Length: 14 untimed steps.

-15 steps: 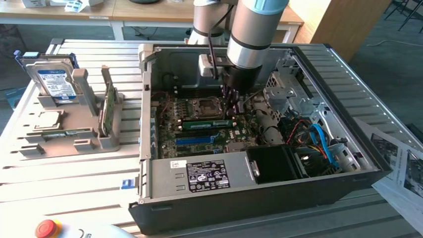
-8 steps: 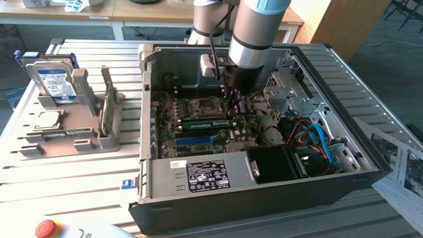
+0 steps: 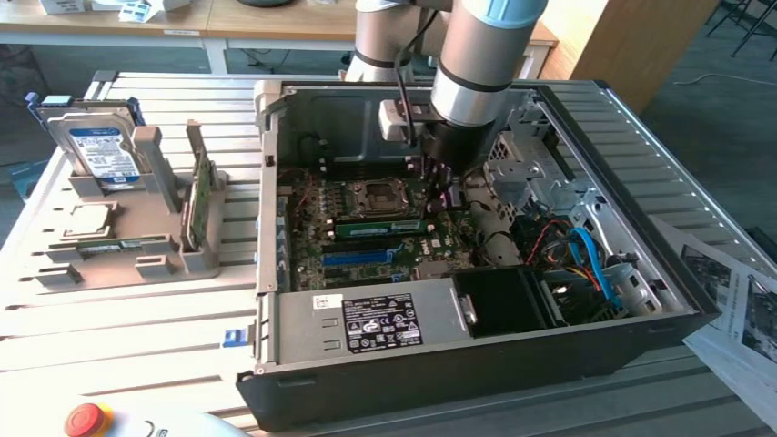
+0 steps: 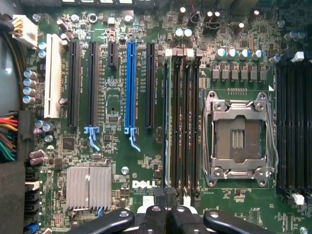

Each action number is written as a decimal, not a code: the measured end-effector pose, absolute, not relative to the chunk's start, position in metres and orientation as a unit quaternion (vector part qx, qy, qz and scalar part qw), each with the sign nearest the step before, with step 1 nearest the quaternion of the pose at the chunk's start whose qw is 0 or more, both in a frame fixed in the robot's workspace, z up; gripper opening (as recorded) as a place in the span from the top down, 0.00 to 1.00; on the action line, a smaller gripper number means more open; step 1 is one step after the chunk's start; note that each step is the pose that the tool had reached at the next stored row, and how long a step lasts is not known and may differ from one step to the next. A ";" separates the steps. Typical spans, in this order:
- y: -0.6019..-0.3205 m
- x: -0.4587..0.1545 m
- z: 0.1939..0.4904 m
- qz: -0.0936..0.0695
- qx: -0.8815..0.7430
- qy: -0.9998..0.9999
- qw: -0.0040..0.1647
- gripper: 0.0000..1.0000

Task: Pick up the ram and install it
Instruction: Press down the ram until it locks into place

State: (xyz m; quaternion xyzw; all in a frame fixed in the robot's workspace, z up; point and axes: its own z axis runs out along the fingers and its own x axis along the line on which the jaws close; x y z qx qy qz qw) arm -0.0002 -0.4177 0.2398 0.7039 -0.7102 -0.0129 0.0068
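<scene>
Closed gripper [image 4: 165, 207] hovers over the motherboard [image 4: 146, 161] slots; the ram [image 3: 380, 227], seated, looks light, stiff, fragile, best held by its edges.

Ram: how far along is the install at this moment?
Looks done: a green ram sits on the motherboard beside the CPU socket, apart from the gripper. In hand: the gripper is shut with nothing between its fingers, positioned over the memory slots. Left: whether the ram is pressed fully home and latched cannot be told.
</scene>
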 end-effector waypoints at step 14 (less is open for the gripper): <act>-0.418 0.000 0.233 -0.013 0.704 -0.710 0.007 0.89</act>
